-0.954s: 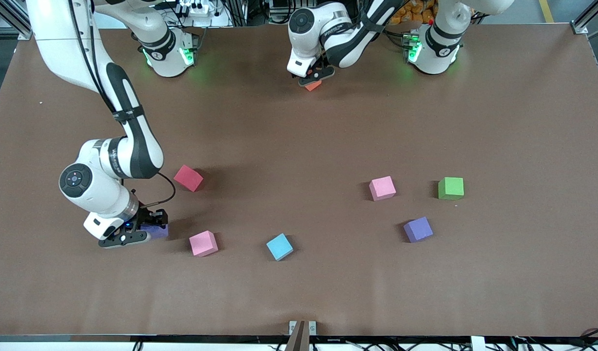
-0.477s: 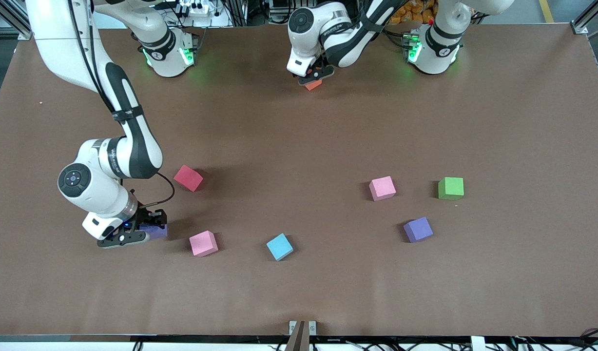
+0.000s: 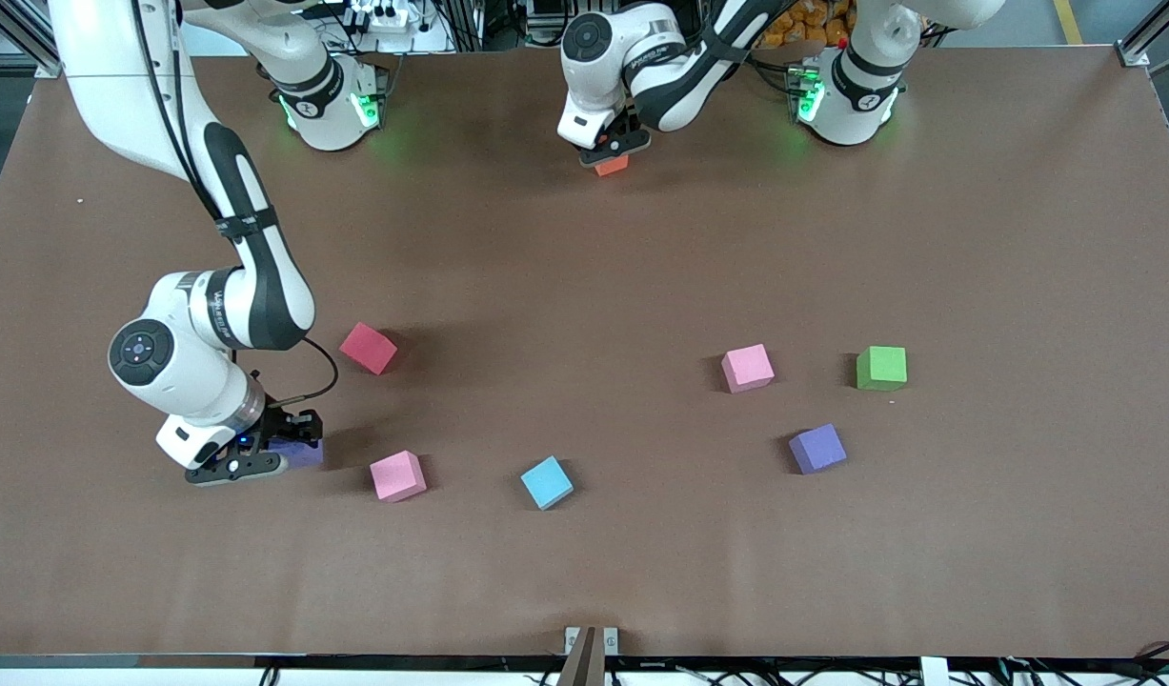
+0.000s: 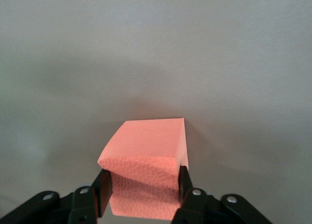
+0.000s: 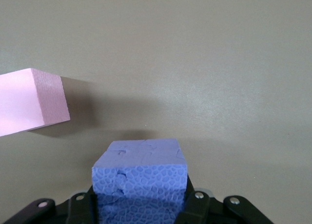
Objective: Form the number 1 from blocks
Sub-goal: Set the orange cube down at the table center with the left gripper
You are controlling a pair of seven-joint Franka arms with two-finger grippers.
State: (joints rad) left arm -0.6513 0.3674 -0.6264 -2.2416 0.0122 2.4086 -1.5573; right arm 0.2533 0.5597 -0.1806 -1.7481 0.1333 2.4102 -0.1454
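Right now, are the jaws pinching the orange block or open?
Pinching. In the left wrist view, the left gripper has its jaws pressed against both sides of the orange block, denting the foam.

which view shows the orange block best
The left wrist view: the orange block fills the middle of it, pinched between the left gripper's fingers. The front view shows only a sliver of it under that gripper, near the bases. The right wrist view does not show it.
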